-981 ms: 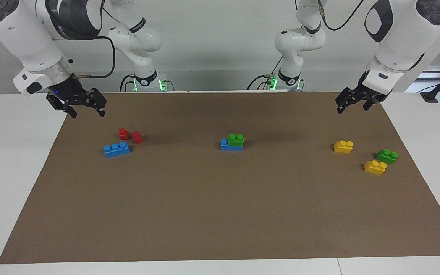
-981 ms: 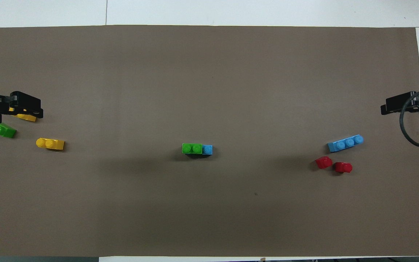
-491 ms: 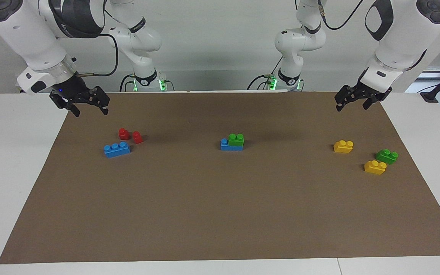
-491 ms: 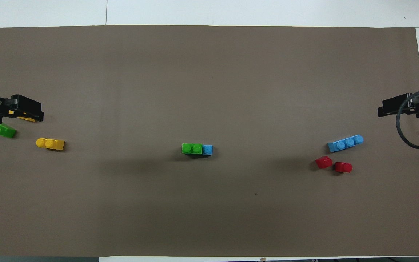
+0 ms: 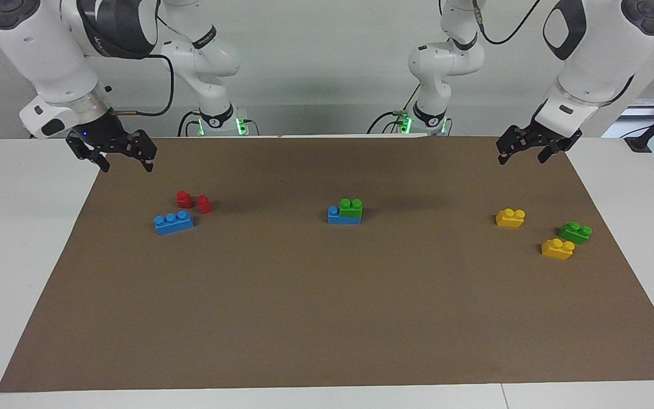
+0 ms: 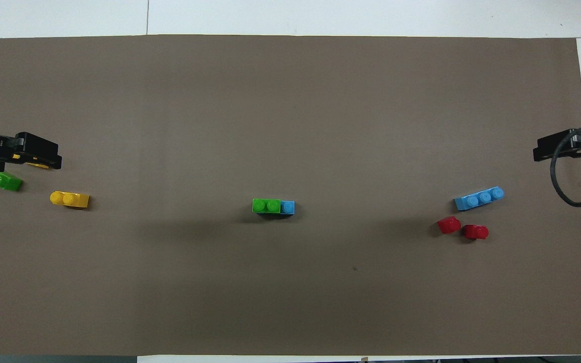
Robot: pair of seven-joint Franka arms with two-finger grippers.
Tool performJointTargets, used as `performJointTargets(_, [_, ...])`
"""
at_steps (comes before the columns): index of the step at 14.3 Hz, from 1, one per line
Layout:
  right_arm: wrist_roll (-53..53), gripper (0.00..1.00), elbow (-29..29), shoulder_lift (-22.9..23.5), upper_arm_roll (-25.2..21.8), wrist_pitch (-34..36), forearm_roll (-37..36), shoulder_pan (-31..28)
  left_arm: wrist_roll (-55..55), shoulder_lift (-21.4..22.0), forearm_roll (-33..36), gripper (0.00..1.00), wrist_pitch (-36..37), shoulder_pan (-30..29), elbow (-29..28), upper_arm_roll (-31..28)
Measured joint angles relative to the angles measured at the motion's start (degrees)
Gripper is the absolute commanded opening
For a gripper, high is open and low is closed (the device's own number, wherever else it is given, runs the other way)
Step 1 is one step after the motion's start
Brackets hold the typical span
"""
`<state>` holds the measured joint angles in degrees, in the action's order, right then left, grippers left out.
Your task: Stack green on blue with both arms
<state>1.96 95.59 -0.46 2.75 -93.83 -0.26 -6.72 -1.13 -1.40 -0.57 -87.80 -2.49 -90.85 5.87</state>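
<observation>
green brick (image 5: 351,208) seated on blue brick (image 5: 335,216) mid-mat, left gripper (image 5: 522,152) and right gripper (image 5: 124,160) raised over mat ends, both spread, empty, no legible writing

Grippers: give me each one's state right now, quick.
Left gripper: open, holding nothing, up over the mat's edge at its own end.
Right gripper: open, holding nothing, up over the mat's edge at its end.
</observation>
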Motion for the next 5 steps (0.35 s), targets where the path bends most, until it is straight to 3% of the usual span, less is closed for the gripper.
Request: performJointTargets(5, [-0.15,1.0,-0.03,0.0,0.0,0.0,-0.08,0.24,0.04,0.0,-0.07,1.0,0.13,0.0,0.03,0.0])
